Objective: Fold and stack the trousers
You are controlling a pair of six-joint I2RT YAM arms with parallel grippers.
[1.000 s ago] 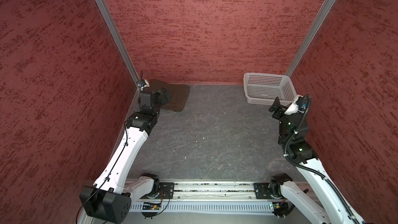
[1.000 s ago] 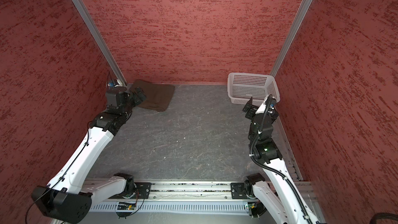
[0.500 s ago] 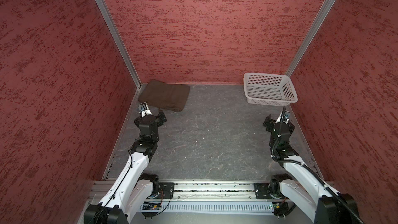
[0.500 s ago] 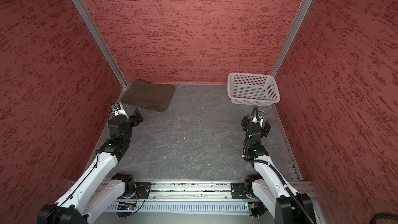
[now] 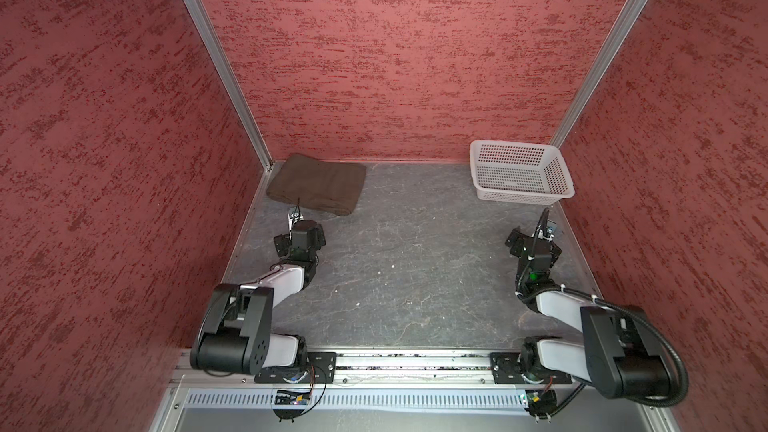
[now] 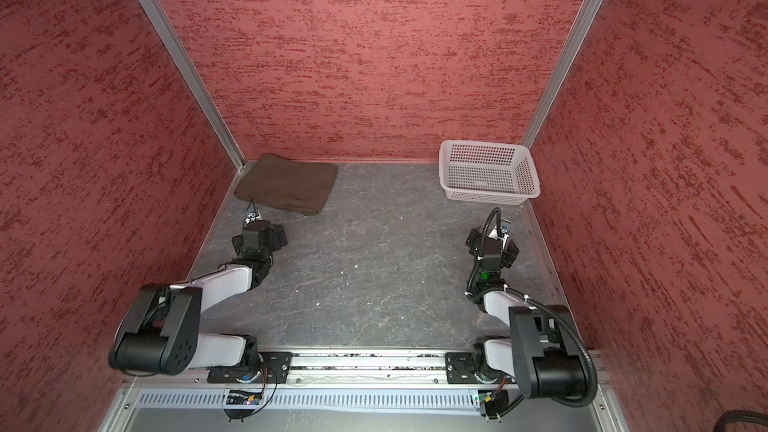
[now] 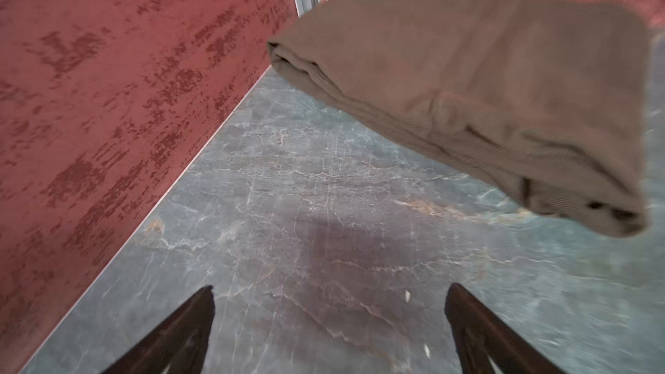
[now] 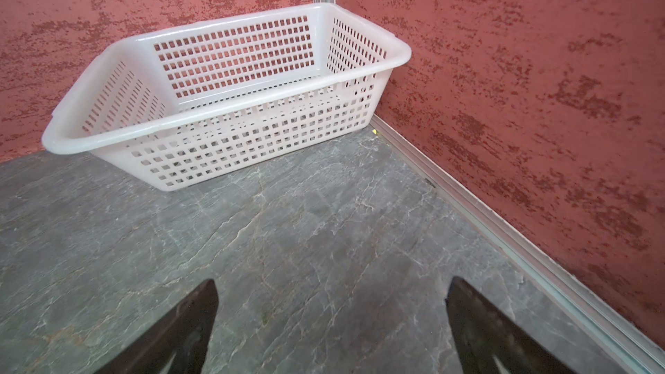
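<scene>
The trousers (image 5: 316, 184) are found folded just ahead of the left gripper (image 7: 330, 287), whose jaws are spread wide on nothing. The white basket (image 8: 223, 109) is set ahead of the right gripper (image 8: 331, 282), equally wide and empty. Bare table (image 5: 415, 251) is left between the grippers; a red wall (image 5: 124, 160) is found close outside each.

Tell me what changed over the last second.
The left gripper came down to just in front of the trousers. The right gripper came down likewise in front of the basket. Both stayed open, holding nothing. The folded trousers and the basket did not move.
</scene>
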